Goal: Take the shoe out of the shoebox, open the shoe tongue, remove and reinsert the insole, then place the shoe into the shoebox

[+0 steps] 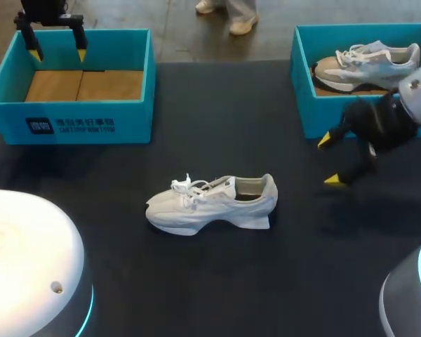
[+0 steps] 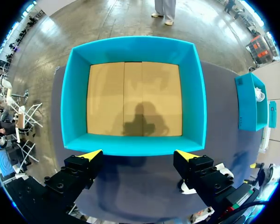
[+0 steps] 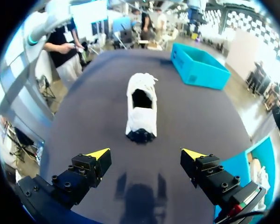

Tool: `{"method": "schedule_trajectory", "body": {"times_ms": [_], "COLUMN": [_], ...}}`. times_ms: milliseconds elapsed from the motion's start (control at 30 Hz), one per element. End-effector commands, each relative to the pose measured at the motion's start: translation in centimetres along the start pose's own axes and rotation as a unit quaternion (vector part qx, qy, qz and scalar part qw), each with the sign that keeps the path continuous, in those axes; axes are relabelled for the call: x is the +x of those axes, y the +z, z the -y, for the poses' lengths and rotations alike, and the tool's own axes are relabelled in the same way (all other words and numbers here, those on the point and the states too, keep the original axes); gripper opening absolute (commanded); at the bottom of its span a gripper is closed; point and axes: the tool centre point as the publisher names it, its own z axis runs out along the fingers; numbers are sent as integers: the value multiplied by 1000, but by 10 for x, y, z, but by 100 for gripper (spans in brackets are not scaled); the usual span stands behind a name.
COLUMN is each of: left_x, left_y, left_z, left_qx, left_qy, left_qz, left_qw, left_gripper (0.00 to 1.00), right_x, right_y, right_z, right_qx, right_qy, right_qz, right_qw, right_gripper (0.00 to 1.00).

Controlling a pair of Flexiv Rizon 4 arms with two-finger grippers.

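A dark table (image 1: 217, 281) is stretching across the scene. The white shoe (image 1: 210, 202) is sitting upright at its middle, toe pointing left, outside any box. The left gripper (image 1: 58, 53) is hovering over the empty far-left shoebox (image 1: 77, 119), fingers spread wide. The right gripper (image 1: 330, 160) is hanging just near of the far-right shoebox (image 1: 305, 105), which is holding a second shoe (image 1: 368, 63). Its fingers are also spread, facing the white shoe's heel.

shoes (image 1: 210, 203) (image 1: 368, 63) 2 | shoeboxes (image 1: 70, 123) (image 1: 302, 105) 2 | tools (image 1: 57, 53) (image 1: 330, 160) 0
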Motion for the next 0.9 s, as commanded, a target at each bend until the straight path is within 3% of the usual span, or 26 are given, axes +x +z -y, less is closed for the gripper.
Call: {"method": "schedule_trajectory", "body": {"times_ms": [33, 100, 167, 900], "left_x": [0, 0, 0, 0], "left_y": [0, 0, 0, 0], "left_z": [0, 0, 0, 0], "left_qx": [0, 0, 0, 0], "left_qy": [0, 0, 0, 0], "left_qz": [0, 0, 0, 0], "left_qw": [1000, 1000, 1000, 1000], "left_gripper": [100, 100, 100, 100], "right_x": [0, 2, 5, 5], "right_y": [8, 12, 14, 14], "right_z": [9, 11, 16, 16], "right_qx": [-166, -176, -159, -159], "right_qy": [-5, 5, 27, 27], "right_qz": [-14, -13, -2, -2], "right_qw": [986, 984, 987, 987], "right_gripper": [100, 100, 100, 100]}}
